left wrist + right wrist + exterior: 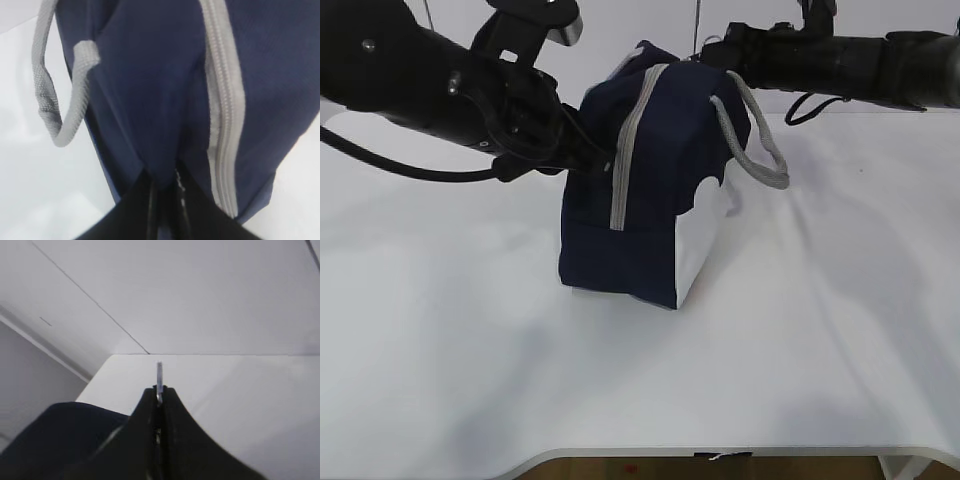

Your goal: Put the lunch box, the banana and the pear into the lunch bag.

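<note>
The lunch bag [650, 190] stands zipped near the tabletop's [470, 350] middle with no food in view, so packing looks done, the left gripper [165, 187] pinching its navy fabric and the right gripper [159, 395] clamped on a small metal tab [159, 374], likely the zipper pull

White desk [470, 380], cloth-like cover with slight wrinkles, rounded front edge. Only the navy lunch bag [640, 210] stands directly on it, near the middle, upright, grey handle [765, 150] drooping over its right side.
</note>
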Robot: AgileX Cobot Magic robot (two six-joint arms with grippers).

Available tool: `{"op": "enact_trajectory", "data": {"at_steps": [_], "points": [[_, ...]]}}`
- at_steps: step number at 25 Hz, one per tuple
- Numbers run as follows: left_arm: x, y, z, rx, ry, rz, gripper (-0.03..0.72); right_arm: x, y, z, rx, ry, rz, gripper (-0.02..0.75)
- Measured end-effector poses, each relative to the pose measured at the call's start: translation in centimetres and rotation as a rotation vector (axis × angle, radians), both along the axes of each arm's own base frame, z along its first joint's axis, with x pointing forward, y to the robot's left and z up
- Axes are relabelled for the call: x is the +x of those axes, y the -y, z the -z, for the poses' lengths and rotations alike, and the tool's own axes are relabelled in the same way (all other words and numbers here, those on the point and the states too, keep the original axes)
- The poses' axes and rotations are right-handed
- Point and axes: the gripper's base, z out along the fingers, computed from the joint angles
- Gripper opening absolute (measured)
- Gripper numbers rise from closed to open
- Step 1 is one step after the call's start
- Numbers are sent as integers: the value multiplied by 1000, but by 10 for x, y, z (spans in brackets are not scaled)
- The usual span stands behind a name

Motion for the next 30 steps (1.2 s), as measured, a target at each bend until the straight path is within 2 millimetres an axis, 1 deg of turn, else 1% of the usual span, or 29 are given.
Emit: {"op": "enact_trajectory", "data": {"at_steps": [3, 5, 7, 10, 12, 13, 17, 21, 23, 29, 30], "points": [[0, 0, 0, -11, -12, -6, 36, -1, -5, -16, 8, 72, -86, 6], [-1, 0, 1, -15, -20, -9, 81, -3, -8, -27, -10, 116, -149, 6], [-1, 0, 0, -19, -23, -11, 164, -6, -11, -30, -46, 132, -206, 6], [-3, -1, -7, -30, -10, -11, 336, -10, -13, -30, -123, 134, -253, 6], [-7, -3, -17, -52, 8, -14, 405, -13, -13, -34, -184, 144, -278, 6], [-9, -5, -24, -72, 21, -17, 425, -16, -13, -37, -213, 151, -292, 6], [-18, -11, -54, -168, 92, -38, 449, -21, -13, -48, -260, 174, -309, 6], [-15, -13, -74, -271, 236, -73, 453, -22, -13, -50, -267, 179, -313, 6], [-9, -11, -77, -301, 273, -89, 454, -22, -13, -50, -267, 179, -313, 6], [23, -4, -68, -308, 266, -130, 454, -22, -13, -50, -269, 179, -306, 6], [28, -3, -69, -313, 272, -135, 454, -22, -13, -50, -272, 178, -303, 6]]}}
